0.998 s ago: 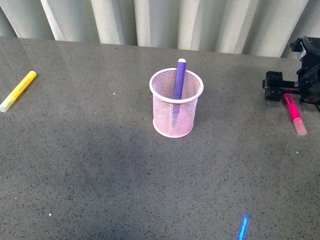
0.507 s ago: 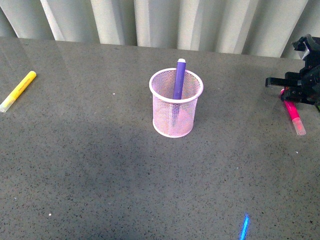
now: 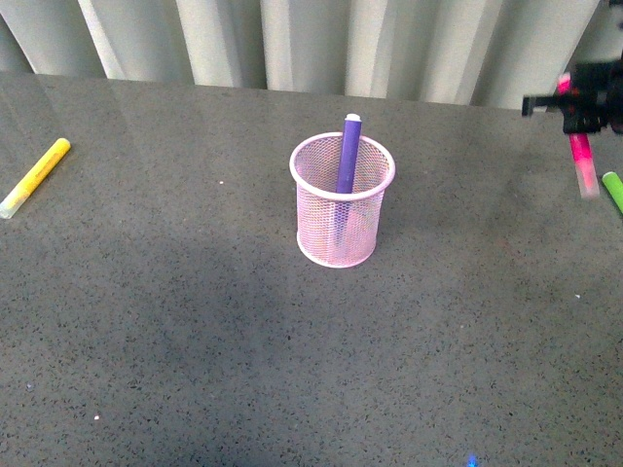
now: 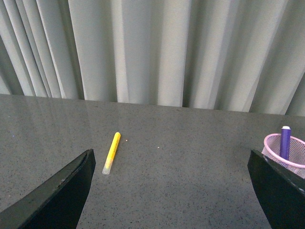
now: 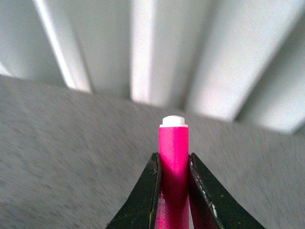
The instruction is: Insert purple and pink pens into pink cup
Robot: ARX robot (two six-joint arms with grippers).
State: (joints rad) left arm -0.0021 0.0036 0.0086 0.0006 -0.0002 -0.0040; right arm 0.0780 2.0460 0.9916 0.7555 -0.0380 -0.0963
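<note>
Pinching the pink pen (image 5: 174,143) between the right jaws, pressed onto the barrel from both sides just below its white end plug. Holding it near upright, pale cap down, clear of the bench (image 3: 195,321), at the far right edge of the front view; blurred there, so exact tilt hard to call. Hanging just beside a green marker (image 3: 613,192) lying on the bench, apart from it as far as can be told. Keeping the left jaws spread wide, nothing between them, high over the left side of the bench, facing a yellow marker (image 4: 111,152) lying flat. Further out, find the pink cup (image 3: 343,209) upright mid-bench, well apart from the right jaws and off to their left. Already holding the purple pen (image 3: 348,156), upright, leaning on the far rim, top poking above it. Half done by the look of it; carry-and-drop of the second pen in hand. Turns on one relation: cup to the left of the held pen, long axis already close to vertical, so roughly lined with the open mouth. Calls for a sideways carry over the rim, then lowering into the free near side, away from the purple pen. Right arm nearer and loaded; no handover needed.
</note>
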